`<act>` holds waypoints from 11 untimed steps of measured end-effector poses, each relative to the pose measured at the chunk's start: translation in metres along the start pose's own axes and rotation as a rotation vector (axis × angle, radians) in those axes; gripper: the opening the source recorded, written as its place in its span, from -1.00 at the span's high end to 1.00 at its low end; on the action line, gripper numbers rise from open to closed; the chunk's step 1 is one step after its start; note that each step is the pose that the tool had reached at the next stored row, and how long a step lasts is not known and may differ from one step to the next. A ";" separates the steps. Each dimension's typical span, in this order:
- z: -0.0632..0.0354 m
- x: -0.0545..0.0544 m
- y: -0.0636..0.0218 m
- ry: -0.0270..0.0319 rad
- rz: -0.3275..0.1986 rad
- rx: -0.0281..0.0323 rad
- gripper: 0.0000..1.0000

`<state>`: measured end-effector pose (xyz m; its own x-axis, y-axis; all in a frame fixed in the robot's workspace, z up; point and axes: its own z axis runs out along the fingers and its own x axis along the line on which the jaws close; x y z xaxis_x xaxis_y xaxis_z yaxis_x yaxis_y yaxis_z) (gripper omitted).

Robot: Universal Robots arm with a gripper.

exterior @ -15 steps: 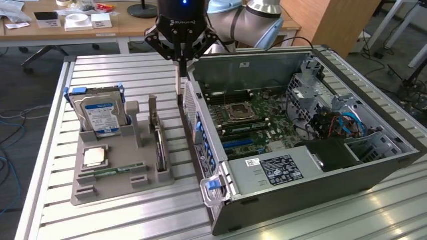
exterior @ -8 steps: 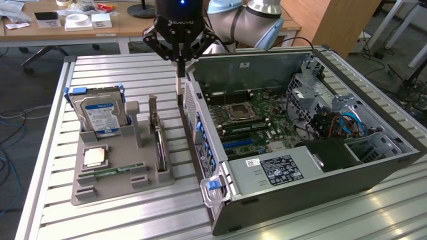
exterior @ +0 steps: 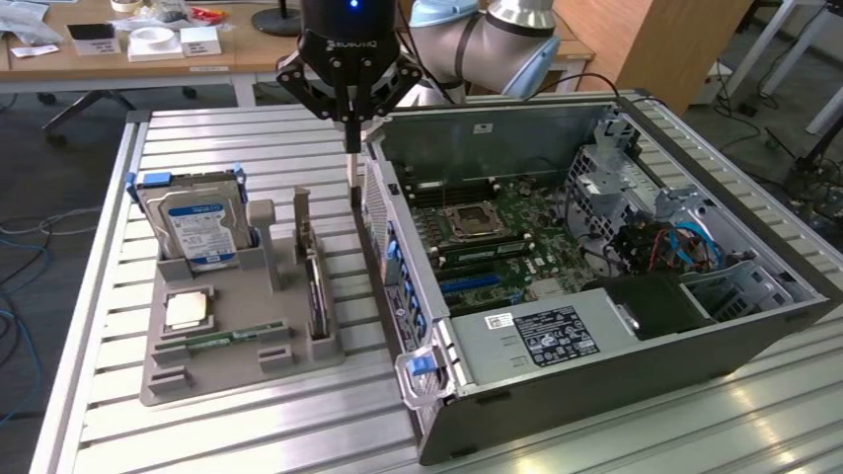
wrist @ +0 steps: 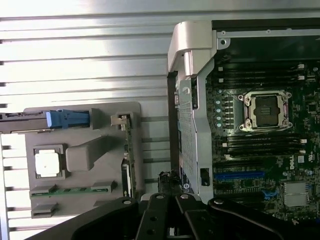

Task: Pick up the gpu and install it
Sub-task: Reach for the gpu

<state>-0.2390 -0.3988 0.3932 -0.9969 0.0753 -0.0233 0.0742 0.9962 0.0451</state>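
Quantity one each: black metal case (exterior: pixel 593 395), grey plastic holder (exterior: pixel 224 373), silver hard drive (exterior: pixel 197 232), square silver processor (exterior: pixel 189 311), green RAM stick (exterior: pixel 217 339), thin gpu card (exterior: pixel 316 286).

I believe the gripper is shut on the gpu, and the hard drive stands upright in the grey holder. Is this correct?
Not quite. The gripper is shut, but on nothing: the gpu stands on its edge in the grey holder, apart from the gripper, as the exterior view shows. The hard drive does stand upright in that holder.
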 end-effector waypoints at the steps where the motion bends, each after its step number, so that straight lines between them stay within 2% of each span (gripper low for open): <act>1: 0.0000 0.000 0.0000 0.0000 0.000 0.0000 0.79; 11: 0.0000 0.000 0.0000 0.0000 0.000 0.0000 0.79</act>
<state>-0.2392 -0.3989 0.3932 -0.9969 0.0753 -0.0233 0.0741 0.9962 0.0451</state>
